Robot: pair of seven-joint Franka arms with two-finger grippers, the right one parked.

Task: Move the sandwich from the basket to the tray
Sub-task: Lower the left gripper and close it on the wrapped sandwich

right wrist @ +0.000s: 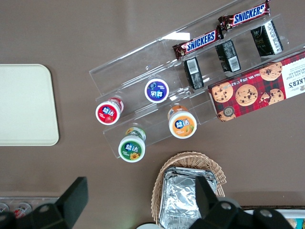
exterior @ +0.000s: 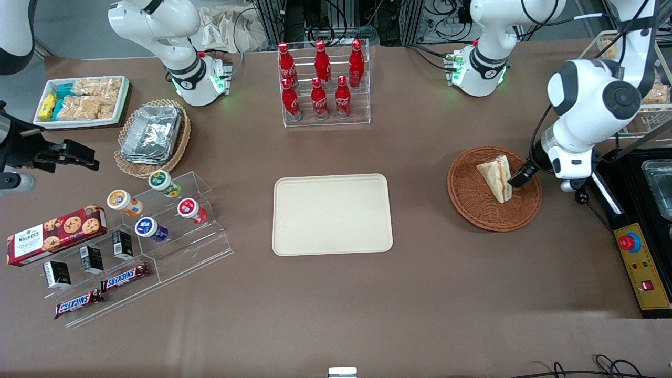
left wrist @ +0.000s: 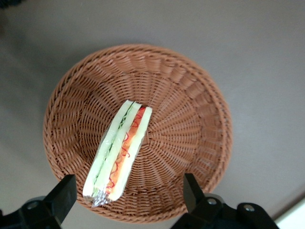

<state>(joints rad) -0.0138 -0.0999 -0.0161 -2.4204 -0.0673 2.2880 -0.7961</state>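
Note:
The sandwich (exterior: 496,176) (left wrist: 121,150), a pale wedge with red-orange and green filling, lies in the round reddish-brown wicker basket (exterior: 472,202) (left wrist: 186,90). My left gripper (exterior: 522,177) (left wrist: 128,191) hovers just above the basket, over the rim toward the working arm's end of the table. It is open wide, its two black fingers (left wrist: 63,193) standing either side of the sandwich's foil-tipped end without touching it. The cream tray (exterior: 332,214) (right wrist: 24,105) lies flat at the table's middle, bare, toward the parked arm from the basket.
A rack of red cola bottles (exterior: 323,84) stands farther from the front camera than the tray. An acrylic stand with yogurt cups and snack bars (exterior: 157,226), a foil-container basket (exterior: 152,136) and a cookie box (exterior: 55,233) sit toward the parked arm's end. A black and yellow control box (exterior: 643,273) lies beside the basket.

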